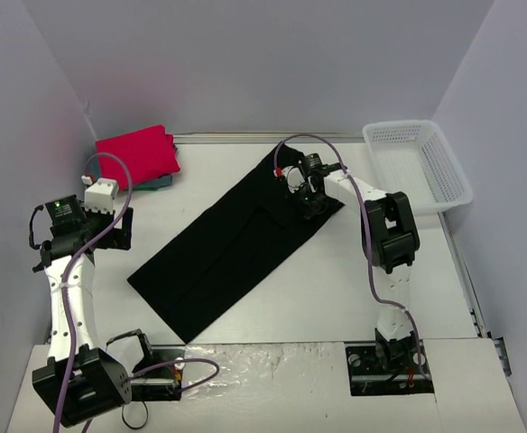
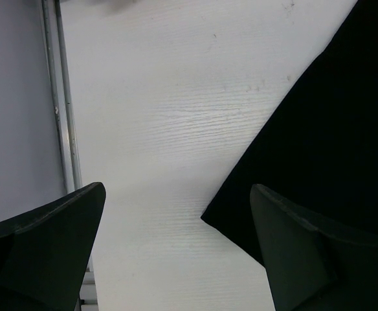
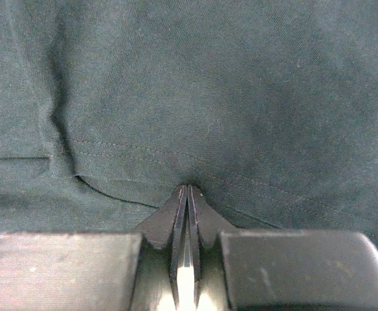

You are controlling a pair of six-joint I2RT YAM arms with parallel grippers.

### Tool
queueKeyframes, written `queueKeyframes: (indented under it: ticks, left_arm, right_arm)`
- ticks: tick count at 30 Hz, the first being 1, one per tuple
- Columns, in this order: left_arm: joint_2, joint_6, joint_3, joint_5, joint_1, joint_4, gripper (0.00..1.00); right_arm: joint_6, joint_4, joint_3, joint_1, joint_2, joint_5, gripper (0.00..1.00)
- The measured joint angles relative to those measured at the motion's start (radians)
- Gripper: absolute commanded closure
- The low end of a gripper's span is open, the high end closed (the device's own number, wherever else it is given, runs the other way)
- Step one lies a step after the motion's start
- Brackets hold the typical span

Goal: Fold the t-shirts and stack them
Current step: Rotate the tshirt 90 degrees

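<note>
Wide-spread and empty, the left gripper (image 2: pixel 176 201) hovers over bare table (image 2: pixel 176 97) beside the black t-shirt (image 1: pixel 236 244) and its near-left corner. That shirt lies flat mid-table, its long axis running near-left to far-right. At its far-right end the right gripper (image 3: pixel 187 189) is pinched tight on the hem. Far left, the folded red-pink t-shirt (image 1: pixel 137 153) hides most of the teal-blue t-shirt (image 1: pixel 161 181). A white basket (image 1: pixel 421 162) sits far right.
</note>
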Motion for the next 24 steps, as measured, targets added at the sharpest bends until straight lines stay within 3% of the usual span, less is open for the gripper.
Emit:
queueKeyframes:
  ticks: [5, 11, 17, 24]
  left_arm:
    - [0.000, 0.000, 0.000, 0.000, 0.000, 0.000, 0.05]
    - [0.004, 0.000, 0.000, 0.002, 0.000, 0.000, 0.06]
    - [0.023, 0.000, 0.000, -0.005, 0.000, 0.002, 0.06]
    - [0.069, 0.000, 0.000, -0.005, 0.000, 0.007, 0.06]
  right_arm:
    - [0.000, -0.016, 0.023, 0.000, 0.019, -0.002, 1.00]
    - [-0.001, -0.076, 0.162, 0.000, 0.101, 0.014, 1.00]
    - [-0.006, -0.112, 0.407, -0.002, 0.243, 0.079, 1.00]
    - [-0.034, -0.108, 0.830, -0.039, 0.492, 0.155, 1.00]
